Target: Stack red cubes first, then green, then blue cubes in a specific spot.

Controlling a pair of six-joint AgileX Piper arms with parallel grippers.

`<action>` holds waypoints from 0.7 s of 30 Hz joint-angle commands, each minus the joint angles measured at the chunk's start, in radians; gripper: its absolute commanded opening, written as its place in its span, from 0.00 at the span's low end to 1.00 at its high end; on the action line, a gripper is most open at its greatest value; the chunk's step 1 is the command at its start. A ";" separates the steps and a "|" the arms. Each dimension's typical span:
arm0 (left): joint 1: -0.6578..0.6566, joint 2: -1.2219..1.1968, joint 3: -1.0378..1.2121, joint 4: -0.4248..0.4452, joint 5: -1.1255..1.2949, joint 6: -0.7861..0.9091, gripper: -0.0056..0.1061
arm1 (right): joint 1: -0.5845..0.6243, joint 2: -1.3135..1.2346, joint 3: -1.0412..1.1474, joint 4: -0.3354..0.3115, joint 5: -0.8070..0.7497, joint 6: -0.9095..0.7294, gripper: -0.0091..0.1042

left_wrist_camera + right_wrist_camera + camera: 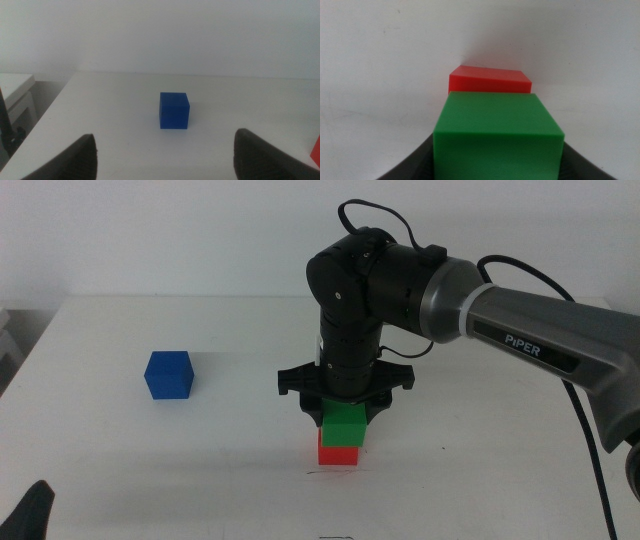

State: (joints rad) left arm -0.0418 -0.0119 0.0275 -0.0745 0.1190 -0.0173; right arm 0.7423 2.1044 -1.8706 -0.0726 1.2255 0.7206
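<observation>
Middle view, centre of the white surface [230,440]: the small matte bright red cube [338,452] is seen resting by a thin dark pen line [335,471]; the matte bright green cube [346,424] is held on top of it, or just above; contact cannot be told.
Middle view, right hand [345,402]: it is lowered from above on the dark and silver arm [520,330] and is clenched on the green cube's sides.
Middle view, far side: the plain deep blue cube [168,374] is set well apart to the left, untouched; the left hand [30,515] is seen waiting at the bottom edge.
Left wrist view: the blue cube [174,110] is framed ahead on the surface, apart from the jaws, which are spread wide and hold nothing.
Right wrist view: the green cube [497,135] is gripped between the jaws, with the red cube [490,81] beyond it.
Handling, judged: the cubes are taken to be light, stiff and smooth-faced; each is best gripped on two opposite flat sides, squarely, since the red base is only about the green cube's size and a stack could be tipped.
</observation>
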 commanded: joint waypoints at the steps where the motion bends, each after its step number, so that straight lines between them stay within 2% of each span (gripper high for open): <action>1: 0.002 -0.022 -0.001 -0.004 -0.081 -0.009 0.89 | 0.002 -0.060 -0.041 -0.019 0.016 -0.002 0.07; 11: 0.002 -0.022 -0.001 -0.004 -0.081 -0.009 0.89 | 0.000 -0.059 -0.090 -0.042 0.038 -0.009 0.07; 21: 0.002 -0.022 -0.001 -0.004 -0.081 -0.009 0.89 | 0.000 -0.021 -0.090 -0.023 0.038 -0.009 0.07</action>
State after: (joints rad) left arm -0.0418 -0.0119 0.0275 -0.0745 0.1190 -0.0173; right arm 0.7423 2.1402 -1.9322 -0.0828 1.2257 0.7168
